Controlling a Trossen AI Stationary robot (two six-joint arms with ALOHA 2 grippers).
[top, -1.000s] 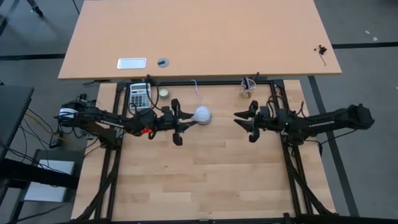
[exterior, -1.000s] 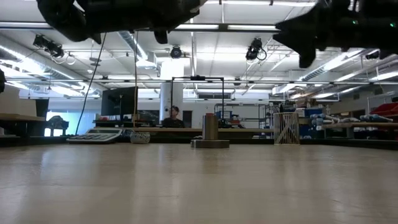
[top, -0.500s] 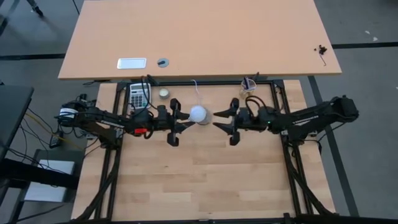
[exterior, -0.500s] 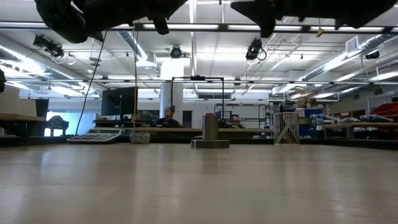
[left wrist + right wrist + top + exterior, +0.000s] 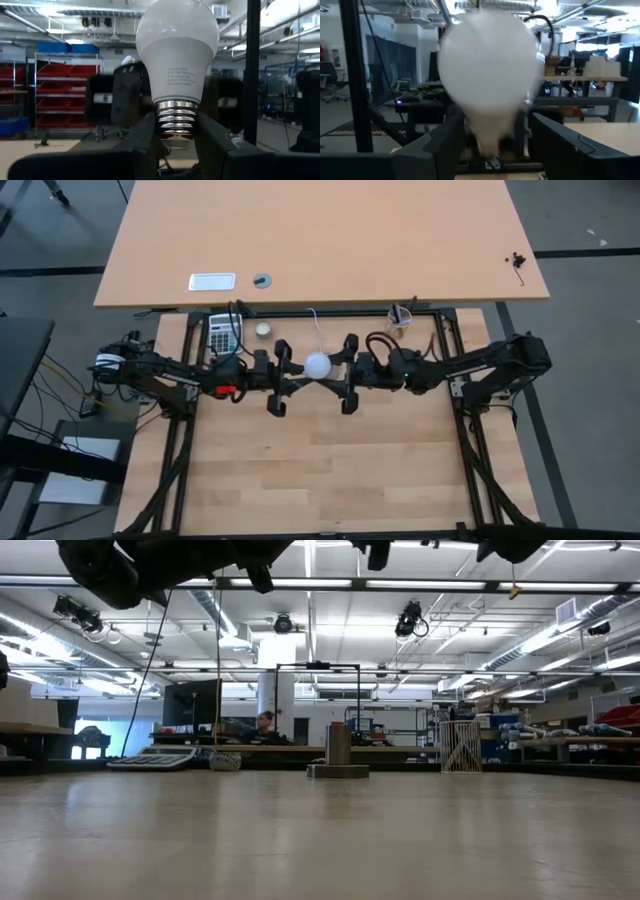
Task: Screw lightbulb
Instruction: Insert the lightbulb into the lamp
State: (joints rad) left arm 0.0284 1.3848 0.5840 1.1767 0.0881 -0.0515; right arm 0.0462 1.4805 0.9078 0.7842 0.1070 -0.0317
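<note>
My left gripper (image 5: 175, 145) pinches the bulb (image 5: 177, 50) by its ribbed metal screw end, globe pointing up, so the bulb hangs in the air between both arms over the middle of the table (image 5: 330, 470). My right fingers (image 5: 560, 145) stand wide on either side of the globe, apart from it and not closed on anything. To take the handover well, I judge I should bring the right pads square onto the widest part of the globe and squeeze gently: the frosted white shell looks smooth and rounded, likely to slip out of a skewed grip, and too much force could crack it. The left should let go only once the right is firm. Below the bulb stands the grey metal socket (image 5: 337, 755), a short cylinder on a flat round base.
</note>
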